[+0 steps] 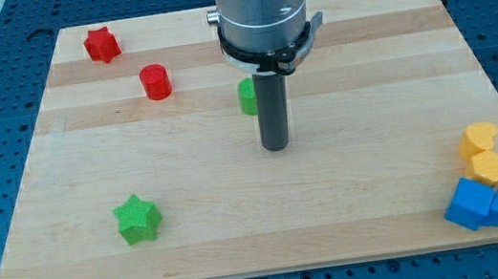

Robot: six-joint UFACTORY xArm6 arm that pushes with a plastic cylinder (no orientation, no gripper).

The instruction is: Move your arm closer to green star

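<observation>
With no pincer to open or close, just a bare rod, my tip (276, 146) sits mid-frame while the green star (136, 219) lies well apart at lower left, so overshooting could shove it toward the board (73, 269) edge.

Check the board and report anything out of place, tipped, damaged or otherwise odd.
Nothing stands out. The green star, red star and red cylinder sit apart on the board; two yellow blocks and two blue blocks cluster at the view's bottom right. My tip partly hides another green block. No visible damage.
</observation>
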